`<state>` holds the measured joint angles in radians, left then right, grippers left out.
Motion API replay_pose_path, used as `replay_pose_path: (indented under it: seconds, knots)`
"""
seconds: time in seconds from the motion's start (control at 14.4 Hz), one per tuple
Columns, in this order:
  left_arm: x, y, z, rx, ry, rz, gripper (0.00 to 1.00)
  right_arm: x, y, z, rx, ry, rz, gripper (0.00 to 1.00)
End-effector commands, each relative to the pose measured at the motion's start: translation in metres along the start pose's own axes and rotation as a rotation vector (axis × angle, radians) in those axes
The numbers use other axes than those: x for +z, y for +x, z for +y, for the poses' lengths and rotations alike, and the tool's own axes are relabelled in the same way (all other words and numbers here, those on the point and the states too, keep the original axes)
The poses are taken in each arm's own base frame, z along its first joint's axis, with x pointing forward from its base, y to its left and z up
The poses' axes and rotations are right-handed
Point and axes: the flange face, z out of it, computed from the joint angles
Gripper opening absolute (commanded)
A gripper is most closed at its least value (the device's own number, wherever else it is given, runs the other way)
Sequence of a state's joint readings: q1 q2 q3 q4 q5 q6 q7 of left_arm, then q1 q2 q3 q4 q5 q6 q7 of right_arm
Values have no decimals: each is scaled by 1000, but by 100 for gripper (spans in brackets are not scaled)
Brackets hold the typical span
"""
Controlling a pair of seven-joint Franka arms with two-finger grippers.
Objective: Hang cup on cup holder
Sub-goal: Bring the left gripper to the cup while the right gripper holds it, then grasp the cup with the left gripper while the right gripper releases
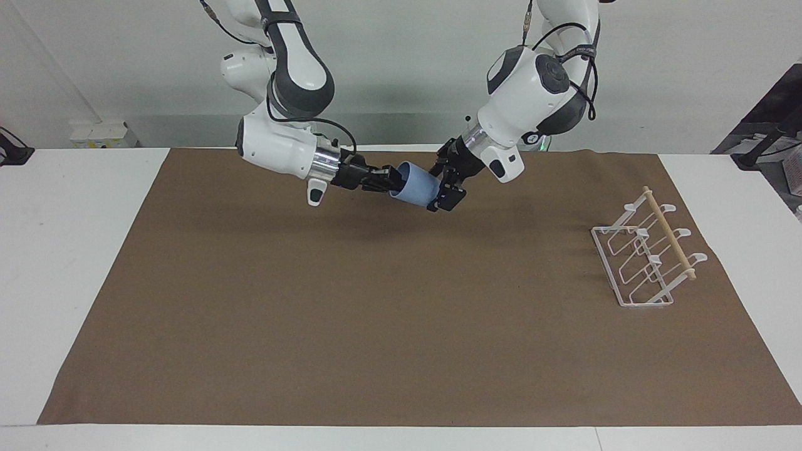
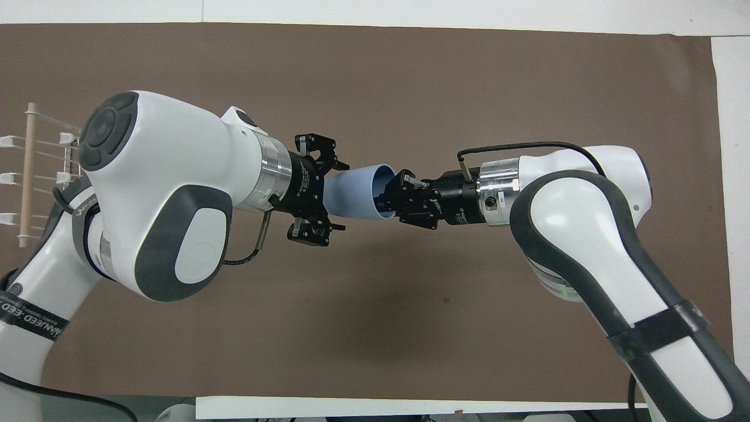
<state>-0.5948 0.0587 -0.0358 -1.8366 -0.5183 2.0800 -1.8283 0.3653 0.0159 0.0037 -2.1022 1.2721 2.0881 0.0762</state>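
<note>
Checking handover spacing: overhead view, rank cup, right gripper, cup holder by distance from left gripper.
1. cup: closed end between the left gripper's open fingers.
2. right gripper: gripping the cup's rim.
3. cup holder: at the left arm's table end.

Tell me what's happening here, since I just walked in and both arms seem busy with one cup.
It looks like a handover in mid-air. The right gripper holds the light-blue cup by its rim, lying sideways above the brown mat. The left gripper is open with its fingers either side of the cup's closed end, not yet clamped. The cup holder stands unused at the left arm's end of the table, so the left arm will probably carry the cup there.
</note>
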Motion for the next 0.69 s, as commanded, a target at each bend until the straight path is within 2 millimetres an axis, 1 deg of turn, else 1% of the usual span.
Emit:
replay_pose_path:
  seconds: [0.0,0.07,0.21,0.28,0.35,0.42,0.49,0.62]
  knots:
    - [-3,-10,-2,-34,-40,-33,99,-1,-2,0,19,18,9,0]
    - [-2,-10,0,-50,-56,-37,97,-1,-2,0,19,18,9,0]
    - [0,-14,-3,-49,-54,-38,91,-1,-1,0,21,17,10,0]
    - [0,-14,-3,-51,-51,-40,84,-1,-1,0,21,18,11,0]
    - [-1,-14,-4,-52,-52,-43,74,-1,-1,0,20,16,11,0]
    - [0,-14,-4,-52,-51,-42,67,-1,-1,0,22,16,11,0]
    - [-1,-15,-3,-52,-52,-42,62,-1,-1,0,22,16,11,0]
    - [-1,-15,-4,-52,-49,-41,59,-1,-1,0,20,17,12,0]
